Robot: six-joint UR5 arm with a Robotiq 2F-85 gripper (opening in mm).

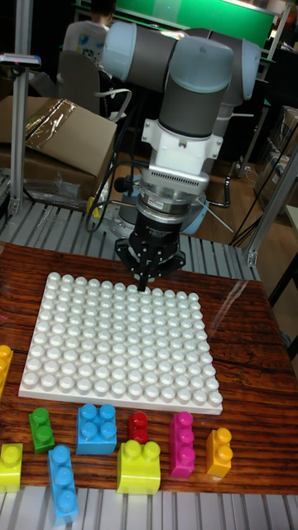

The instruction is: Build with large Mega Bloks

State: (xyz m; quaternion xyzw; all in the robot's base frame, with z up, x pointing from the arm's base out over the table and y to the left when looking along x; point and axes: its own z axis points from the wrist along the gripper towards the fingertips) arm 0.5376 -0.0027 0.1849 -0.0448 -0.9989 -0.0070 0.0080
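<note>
Gripper [146,286] hangs clenched and empty over the white baseplate [124,344]'s far edge; 1 red block [138,426] sits nearby in front.

One white studded baseplate [124,344] lies on the table. Near its front edge sit nine blocks: two blue [97,428], two yellow [138,466], one green [41,429], one red [139,426], one pink [181,445], two orange [219,451].
</note>
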